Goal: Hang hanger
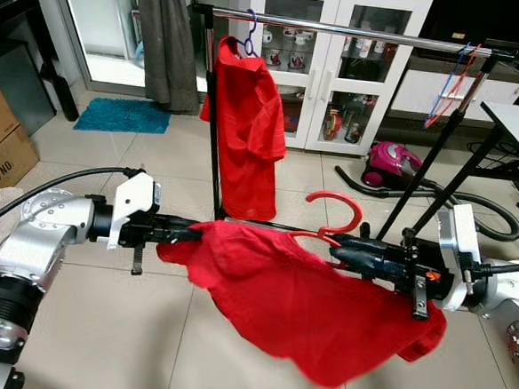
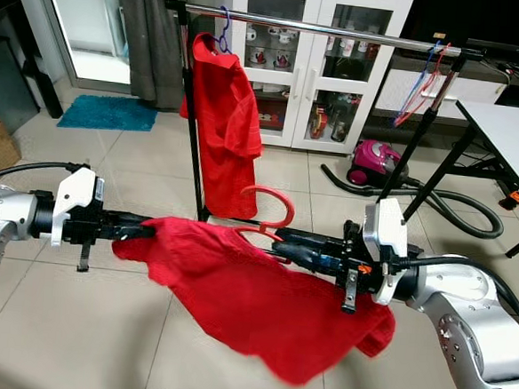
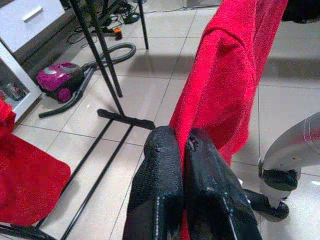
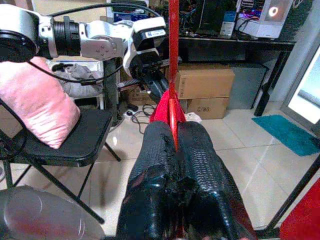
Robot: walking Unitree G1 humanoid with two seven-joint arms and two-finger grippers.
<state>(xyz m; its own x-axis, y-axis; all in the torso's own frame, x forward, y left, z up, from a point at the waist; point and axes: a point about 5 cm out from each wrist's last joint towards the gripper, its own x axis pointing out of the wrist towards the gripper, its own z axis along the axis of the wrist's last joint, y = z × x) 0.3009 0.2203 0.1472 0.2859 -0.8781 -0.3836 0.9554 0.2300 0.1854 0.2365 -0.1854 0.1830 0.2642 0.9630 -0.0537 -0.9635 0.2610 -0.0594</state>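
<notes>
A red shirt hangs stretched between my two arms above the tiled floor. My left gripper is shut on the shirt's left edge; the cloth runs out from between its fingers. My right gripper is shut on a red hanger whose hook curls upward and whose bar passes between the fingers. The hanger sits inside the shirt's neck. Behind stands a clothes rail carrying another red shirt on a blue hanger.
Empty red and blue hangers dangle at the rail's right end. A pink vacuum cleaner with its hose lies behind the rack's legs. A white glass-door cabinet, a white table at right and cardboard boxes at left.
</notes>
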